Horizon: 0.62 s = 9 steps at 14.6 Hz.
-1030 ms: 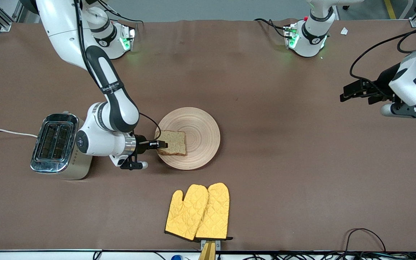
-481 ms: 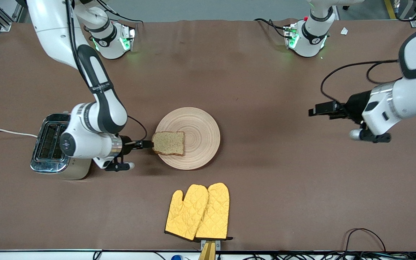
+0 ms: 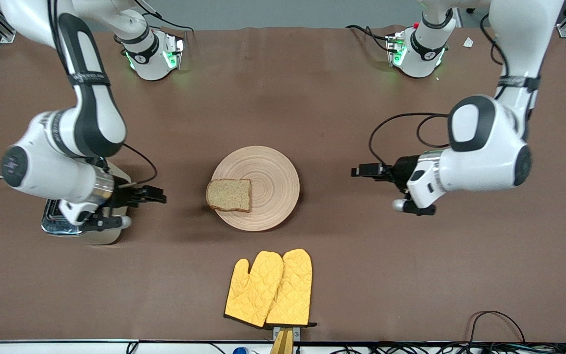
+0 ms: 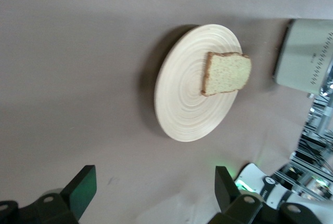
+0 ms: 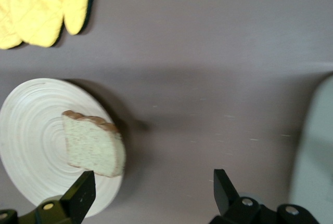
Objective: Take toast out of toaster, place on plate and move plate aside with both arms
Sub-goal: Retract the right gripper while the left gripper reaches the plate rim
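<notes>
While the toast (image 3: 229, 194) lies on the plate (image 3: 273, 172); brown table (image 3: 361, 275); both grippers' jaws open.

A brown-covered table (image 3: 342, 98) fills the view, with grey floor (image 3: 273, 12) along its top edge.

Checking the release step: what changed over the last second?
The right gripper let go of the brown bread slice and drew back toward the chrome toaster. The left gripper swung in toward the round pale wooden plate. Plate, toaster and yellow oven mitts stayed put.
</notes>
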Each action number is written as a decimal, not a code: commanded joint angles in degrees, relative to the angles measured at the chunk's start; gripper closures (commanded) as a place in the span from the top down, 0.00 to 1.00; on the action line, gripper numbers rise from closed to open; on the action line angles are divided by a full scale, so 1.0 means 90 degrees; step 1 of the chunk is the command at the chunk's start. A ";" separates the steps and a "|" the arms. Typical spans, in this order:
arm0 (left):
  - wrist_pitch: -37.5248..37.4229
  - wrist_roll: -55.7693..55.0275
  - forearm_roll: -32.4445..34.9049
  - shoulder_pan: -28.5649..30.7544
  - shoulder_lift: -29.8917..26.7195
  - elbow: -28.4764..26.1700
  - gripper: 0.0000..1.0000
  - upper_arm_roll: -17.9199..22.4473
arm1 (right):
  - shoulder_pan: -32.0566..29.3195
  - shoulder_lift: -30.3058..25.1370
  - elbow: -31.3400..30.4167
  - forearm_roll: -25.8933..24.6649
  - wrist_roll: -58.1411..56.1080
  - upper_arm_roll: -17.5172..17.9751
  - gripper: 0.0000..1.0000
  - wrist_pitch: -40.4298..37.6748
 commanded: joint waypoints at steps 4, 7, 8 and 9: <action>0.1874 0.1126 -0.1402 0.0037 0.0959 -0.0382 1.00 -0.0708 | -0.0047 -0.1294 -0.0206 -0.1125 -0.0019 -0.0645 1.00 -0.0366; 0.2315 0.2248 -0.2455 0.0027 0.1497 -0.0373 0.95 -0.0854 | -0.0037 -0.1598 0.0057 -0.1358 0.0000 -0.0823 1.00 -0.0940; 0.2326 0.2735 -0.2913 0.0027 0.1691 -0.0372 0.93 -0.0864 | -0.0037 -0.1686 0.0242 -0.1573 0.0145 -0.0813 1.00 -0.1262; 0.2355 0.3233 -0.3237 0.0018 0.1809 -0.0372 0.90 -0.0864 | -0.0037 -0.1793 0.0408 -0.1787 0.0321 -0.0804 1.00 -0.1536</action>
